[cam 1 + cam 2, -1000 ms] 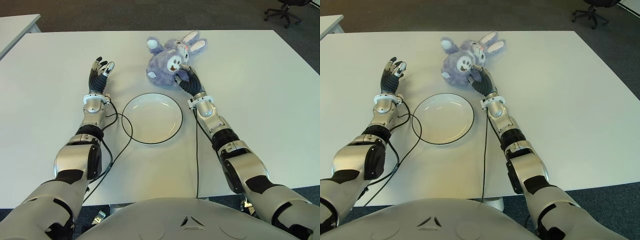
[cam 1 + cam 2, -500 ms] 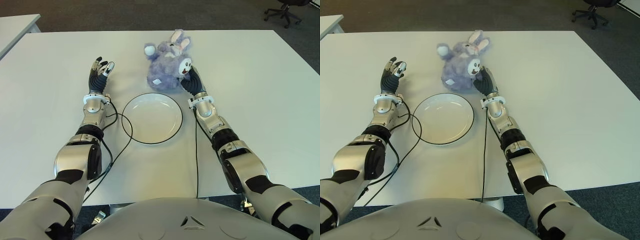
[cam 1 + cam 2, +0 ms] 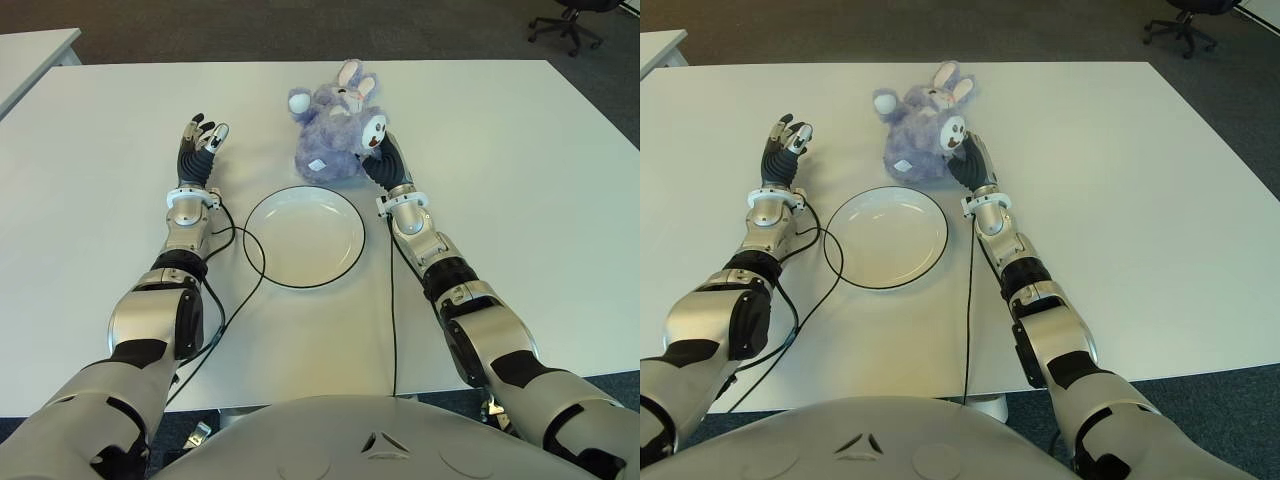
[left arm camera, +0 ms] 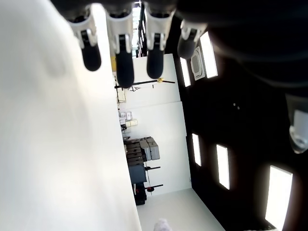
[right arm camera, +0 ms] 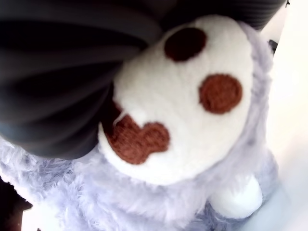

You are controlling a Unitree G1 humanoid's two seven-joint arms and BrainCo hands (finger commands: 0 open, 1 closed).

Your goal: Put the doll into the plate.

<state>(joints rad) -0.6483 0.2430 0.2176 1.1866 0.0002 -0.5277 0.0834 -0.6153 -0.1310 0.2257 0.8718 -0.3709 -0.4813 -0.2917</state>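
A fluffy purple bunny doll (image 3: 330,130) with white paws sits on the white table just behind the plate (image 3: 303,240), which is white with a dark rim and holds nothing. My right hand (image 3: 378,152) is at the doll's right side, fingers curled on one white, brown-padded paw (image 5: 183,110); in the right wrist view that paw is pressed into the dark fingers. My left hand (image 3: 200,140) shows left of the plate, with its fingers (image 4: 118,53) stretched out and nothing in them.
A black cable (image 3: 240,270) loops on the table (image 3: 520,150) by the plate's left rim, and another runs along my right forearm. A second table (image 3: 30,50) stands at the far left. An office chair (image 3: 570,20) is on the floor beyond.
The doll has been turned and drawn left by my right hand: it lay with its ears to the right, and now its ears point away from me. The left hand has not moved.
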